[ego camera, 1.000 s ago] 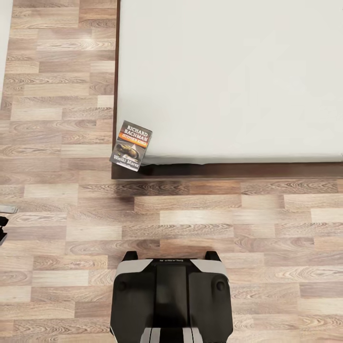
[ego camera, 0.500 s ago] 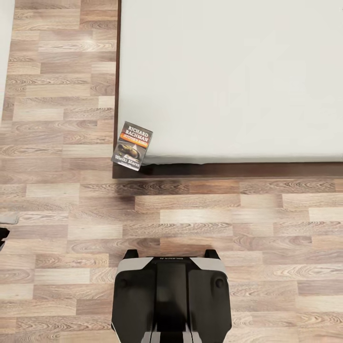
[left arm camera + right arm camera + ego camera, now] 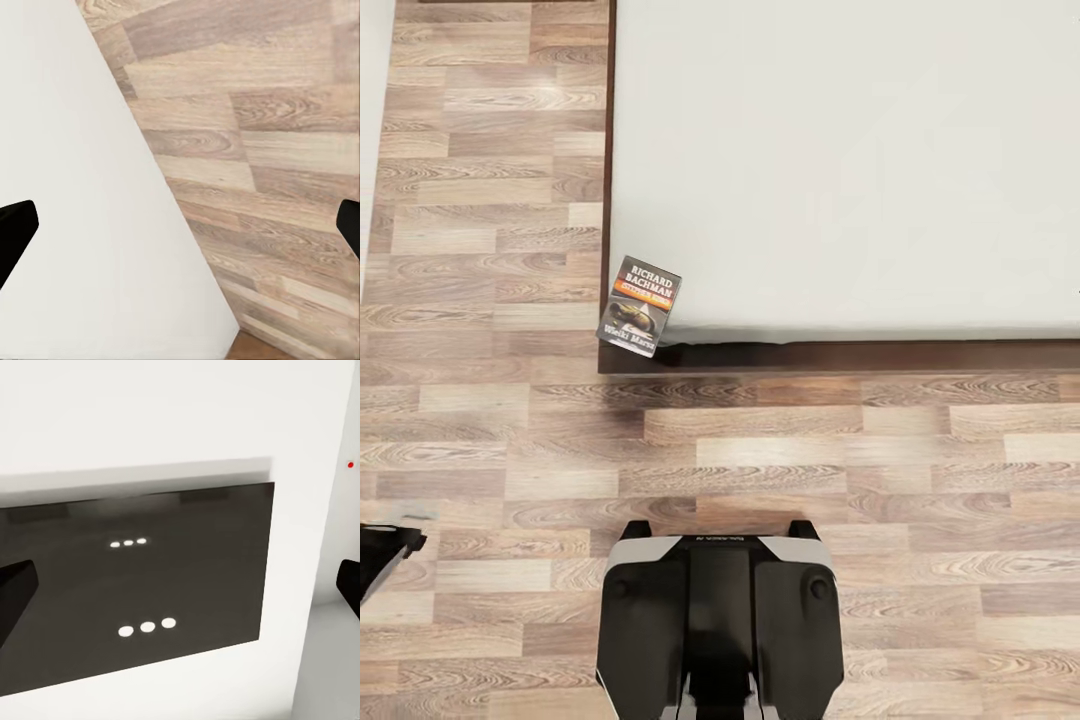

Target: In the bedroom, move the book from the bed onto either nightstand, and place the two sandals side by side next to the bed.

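The book point(image 3: 641, 307), dark-covered with "RICHARD BACHMAN" lettering and an orange band, lies on the near left corner of the bed point(image 3: 840, 170) and overhangs the dark wooden frame point(image 3: 860, 356). The mattress is smooth and light grey. My left gripper point(image 3: 180, 232) is open, its black fingertips point(image 3: 13, 229) far apart over wood floor and a white surface. My right gripper point(image 3: 180, 592) is open too, facing a white wall with a dark glossy panel point(image 3: 142, 592). A black part of my left arm point(image 3: 382, 555) shows at the head view's left edge. The sandals and nightstand are out of view.
My black and grey base point(image 3: 720, 620) stands on the wood plank floor point(image 3: 810, 450), a short way in front of the bed's foot. A strip of floor runs along the bed's left side to a white wall point(image 3: 368, 150).
The head view has drifted slightly, so the bed and book sit a touch further right. The black part of my left arm has dropped lower at the left edge. The book has not moved.
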Robot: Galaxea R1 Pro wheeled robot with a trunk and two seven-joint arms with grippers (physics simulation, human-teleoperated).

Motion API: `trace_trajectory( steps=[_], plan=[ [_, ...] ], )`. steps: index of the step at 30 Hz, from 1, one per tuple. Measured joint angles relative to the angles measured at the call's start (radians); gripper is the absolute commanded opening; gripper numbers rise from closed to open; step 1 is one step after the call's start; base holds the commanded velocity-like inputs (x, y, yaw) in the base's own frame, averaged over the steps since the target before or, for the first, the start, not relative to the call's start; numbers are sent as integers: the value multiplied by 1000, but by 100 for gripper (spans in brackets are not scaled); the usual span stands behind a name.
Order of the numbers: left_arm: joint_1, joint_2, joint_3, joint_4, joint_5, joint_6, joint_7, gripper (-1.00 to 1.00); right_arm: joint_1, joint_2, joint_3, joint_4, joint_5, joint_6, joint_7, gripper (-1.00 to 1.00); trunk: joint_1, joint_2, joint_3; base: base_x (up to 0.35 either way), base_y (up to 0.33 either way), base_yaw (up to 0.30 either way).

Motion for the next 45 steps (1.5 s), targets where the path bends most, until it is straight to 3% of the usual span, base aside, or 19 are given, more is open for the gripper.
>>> trace_trajectory(
  steps=[4,5,10,11,15,16,19,29,38,45],
  plan=[
    [84,-56,1,55,4,-12,-48,100,0,-1,0,-5,0,-3,0,100,-15,28,13,0,0,0],
    [85,-57,0,55,2,-12,-48,100,0,-1,0,-5,0,-3,0,100,-19,35,16,0,0,0],
    [198,-124,6,78,6,-20,-70,100,0,-2,0,-13,0,-5,0,100,-39,70,31,0,0,0],
    [198,-124,5,77,5,-20,-70,100,0,-2,0,-13,0,-5,0,100,-42,77,35,0,0,0],
    [302,-170,9,87,12,-27,-81,100,-1,-3,0,-17,0,-6,0,100,-58,105,47,0,0,0],
    [302,-170,9,87,12,-27,-81,100,-1,-3,0,-17,0,-6,0,100,-61,112,50,0,0,0],
    [367,-190,10,90,36,-50,-87,100,-1,-7,-1,-19,0,-7,-1,100,-73,133,60,0,0,0],
    [461,-209,11,97,93,-109,-93,100,-1,-21,-4,-25,-5,-62,-2,100,-111,203,91,0,0,0],
    [526,-209,10,98,103,-122,-93,100,-1,-29,-10,-28,-8,-114,-6,100,-146,266,119,0,0,0],
    [577,-204,9,99,105,-125,-93,100,-1,-50,-11,-53,-8,-145,-7,100,-146,267,120,0,0,0]
  ],
)
